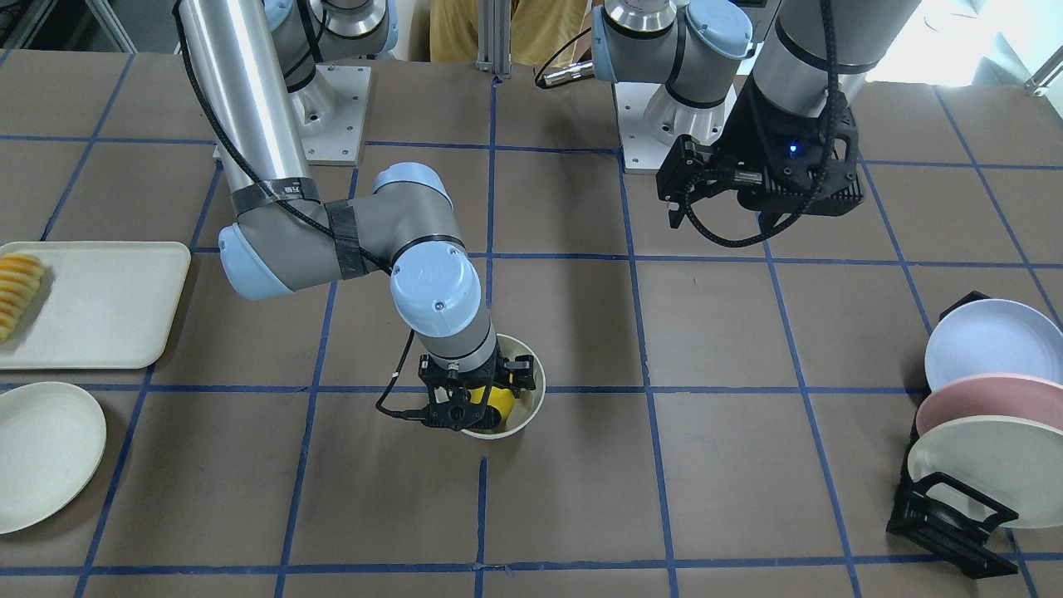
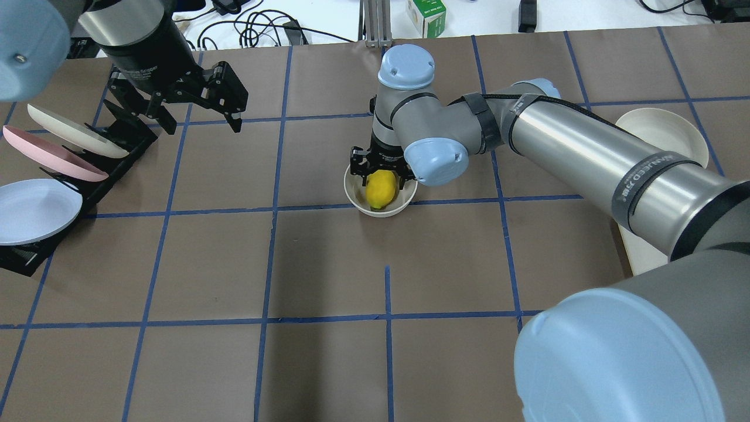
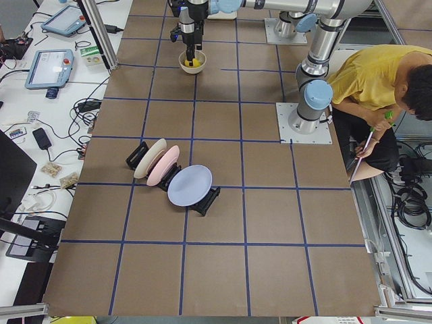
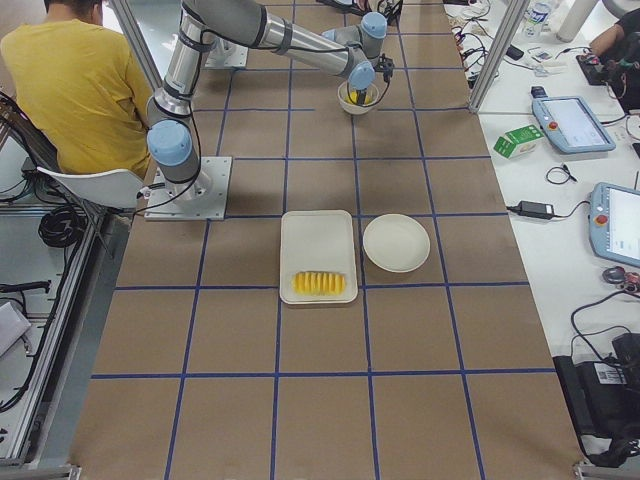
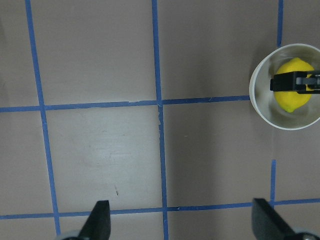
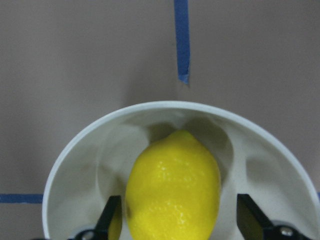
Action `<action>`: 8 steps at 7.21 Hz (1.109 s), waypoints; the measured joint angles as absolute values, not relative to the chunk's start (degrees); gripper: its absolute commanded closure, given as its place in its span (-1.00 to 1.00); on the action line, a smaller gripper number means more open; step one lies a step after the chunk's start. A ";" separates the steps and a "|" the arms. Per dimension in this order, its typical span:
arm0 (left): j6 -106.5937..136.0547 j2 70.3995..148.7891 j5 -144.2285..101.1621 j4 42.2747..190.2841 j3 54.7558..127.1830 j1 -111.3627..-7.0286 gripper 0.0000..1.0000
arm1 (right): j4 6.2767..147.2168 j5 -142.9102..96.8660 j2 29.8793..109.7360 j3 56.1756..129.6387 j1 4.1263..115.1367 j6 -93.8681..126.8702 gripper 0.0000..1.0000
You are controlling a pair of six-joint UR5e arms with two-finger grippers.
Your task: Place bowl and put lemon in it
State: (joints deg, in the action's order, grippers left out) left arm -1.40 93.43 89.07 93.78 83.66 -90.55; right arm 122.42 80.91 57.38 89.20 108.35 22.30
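The right hand (image 6: 180,207) stands wide inside the off-white bowl (image 6: 165,105), fingers (image 6: 111,216) apparently just clear of the lemon (image 6: 172,175) resting there, a firm, probably slippery fruit best pinched across its middle.

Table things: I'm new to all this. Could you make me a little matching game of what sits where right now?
Things:
1. lemon
2. sliced food
3. blue plate
4. left tool

Places or states:
A. on the tray
B. open, above bare table
C. in the bowl
D. upright in the rack

Pairs: 1-C, 2-A, 3-D, 4-B.
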 measured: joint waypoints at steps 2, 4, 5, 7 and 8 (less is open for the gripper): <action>-1.40 93.22 89.15 93.78 83.66 -90.47 -1.00 | 121.95 81.25 58.43 88.83 108.42 22.06 -1.00; -1.37 93.08 89.11 93.78 83.62 -90.47 -1.00 | 118.07 83.15 63.82 88.56 107.13 21.60 -1.00; -1.37 93.07 89.07 93.78 83.66 -90.53 -1.00 | 114.51 85.17 67.17 88.60 105.54 20.87 -1.00; -1.33 92.78 89.14 93.86 83.61 -90.78 -1.00 | 106.23 87.06 74.18 89.12 100.43 17.01 -1.00; -1.32 92.51 89.28 94.02 83.50 -90.89 -1.00 | 101.67 87.39 77.54 89.36 97.77 15.71 -1.00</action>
